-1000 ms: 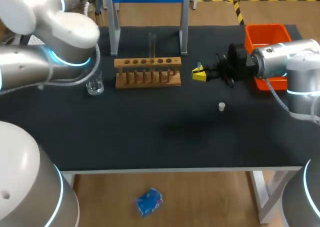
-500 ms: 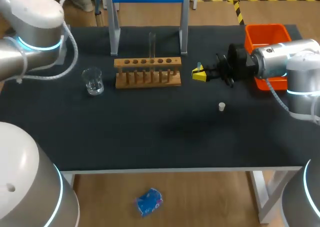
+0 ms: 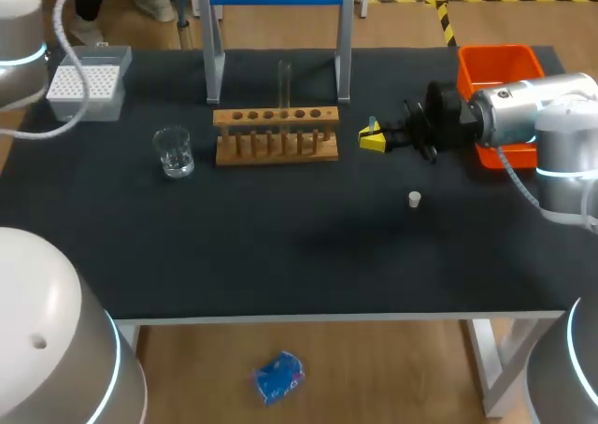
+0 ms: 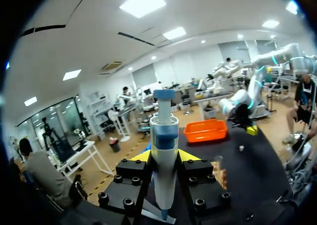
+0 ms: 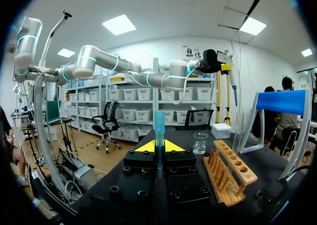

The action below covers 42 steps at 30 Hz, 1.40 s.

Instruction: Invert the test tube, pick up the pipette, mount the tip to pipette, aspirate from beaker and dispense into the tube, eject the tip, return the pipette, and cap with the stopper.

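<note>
In the left wrist view my left gripper point(image 4: 164, 158) is shut on the white and blue pipette point(image 4: 163, 136), which stands up between its yellow tips. In the head view that arm point(image 3: 19, 32) shows, at the far left corner. The clear test tube point(image 3: 284, 83) stands upright in the wooden rack point(image 3: 276, 134). A glass beaker point(image 3: 174, 152) sits left of the rack, and the white tip box point(image 3: 86, 88) lies behind it. My right gripper point(image 3: 372, 140) hangs shut just right of the rack, with a slim blue piece point(image 5: 159, 123) between its tips. The small white stopper point(image 3: 415, 199) lies in front of it.
An orange bin point(image 3: 500, 69) stands at the back right corner, partly behind my right arm. A blue-topped metal stand point(image 3: 277, 32) rises behind the rack. The table's front edge point(image 3: 308, 317) runs across the near side.
My left arm has swung back out to the far left, uncovering the beaker and then the tip box. The right arm has not moved.
</note>
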Each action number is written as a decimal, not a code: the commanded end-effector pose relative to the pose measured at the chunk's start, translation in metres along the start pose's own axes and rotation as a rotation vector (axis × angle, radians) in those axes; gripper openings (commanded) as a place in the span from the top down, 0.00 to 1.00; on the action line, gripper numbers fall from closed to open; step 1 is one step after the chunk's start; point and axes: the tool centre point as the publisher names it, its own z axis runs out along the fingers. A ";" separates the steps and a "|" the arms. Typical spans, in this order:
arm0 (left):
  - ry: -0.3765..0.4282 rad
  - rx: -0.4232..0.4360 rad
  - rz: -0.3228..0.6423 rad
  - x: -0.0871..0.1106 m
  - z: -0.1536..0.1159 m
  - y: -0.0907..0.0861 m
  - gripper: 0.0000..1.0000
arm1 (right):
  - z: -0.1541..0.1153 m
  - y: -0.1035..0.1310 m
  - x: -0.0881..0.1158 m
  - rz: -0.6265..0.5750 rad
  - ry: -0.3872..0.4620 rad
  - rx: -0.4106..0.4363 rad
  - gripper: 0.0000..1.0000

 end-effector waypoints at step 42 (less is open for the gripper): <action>0.157 0.103 -0.170 0.172 -0.011 -0.035 1.00 | -0.001 0.001 0.001 0.000 0.001 0.002 1.00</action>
